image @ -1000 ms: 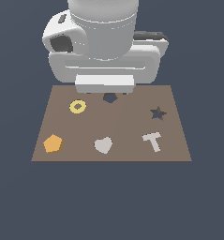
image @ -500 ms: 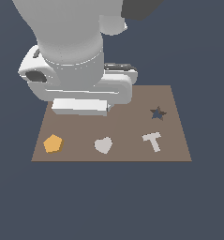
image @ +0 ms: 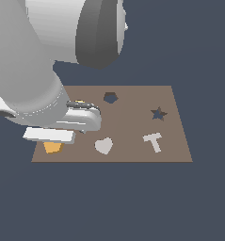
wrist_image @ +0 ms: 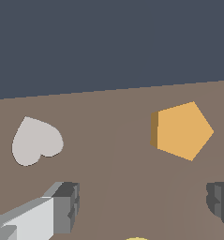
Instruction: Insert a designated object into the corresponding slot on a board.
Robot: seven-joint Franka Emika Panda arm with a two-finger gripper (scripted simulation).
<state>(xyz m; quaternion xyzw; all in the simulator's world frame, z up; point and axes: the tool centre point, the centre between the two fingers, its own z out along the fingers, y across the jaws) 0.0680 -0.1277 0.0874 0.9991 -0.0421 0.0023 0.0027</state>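
The orange pentagon block [wrist_image: 181, 131] lies flat on the brown board [wrist_image: 113, 154]. In the exterior view only its lower part [image: 52, 148] shows under my hand, at the board's near corner on the exterior view's left. The dark pentagon slot [image: 110, 97] sits at the board's far edge [image: 132, 89]. My gripper [wrist_image: 144, 206] is open and empty, above the board; its fingers [wrist_image: 66, 204] stand wide apart, and the block is just beyond them, not between them. In the exterior view the fingertips are hidden behind the hand.
A pale grey heart [image: 104, 145] and a pale T piece [image: 153, 141] lie on the board's near side. A dark star cutout [image: 158, 113] is on the exterior view's right. The yellow ring [image: 79, 102] is mostly hidden by my hand. My arm fills the exterior view's upper left.
My arm has swung from the board's far side to the exterior view's left and toward the near corner. It now covers the upper part of the orange block and most of the ring, and the pentagon slot is uncovered.
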